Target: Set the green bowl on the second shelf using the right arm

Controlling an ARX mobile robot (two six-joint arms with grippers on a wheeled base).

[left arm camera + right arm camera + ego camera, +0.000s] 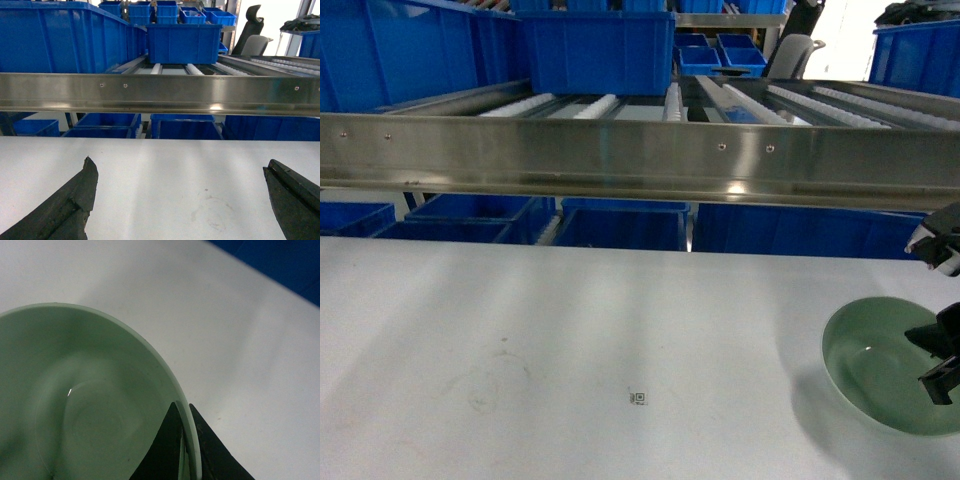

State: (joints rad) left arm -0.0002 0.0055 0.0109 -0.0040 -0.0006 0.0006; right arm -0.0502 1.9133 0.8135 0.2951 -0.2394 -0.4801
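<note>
While my right gripper pinches the rim of the green bowl (one finger inside, one outside), the bowl is held tilted above the right part of the white table. My left gripper hangs spread above the table, facing the second shelf.

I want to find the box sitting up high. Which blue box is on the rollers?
The blue box standing on top of the white rollers, behind the shiny steel bar. Some of the other blue boxes sit lower down, under that bar.
</note>
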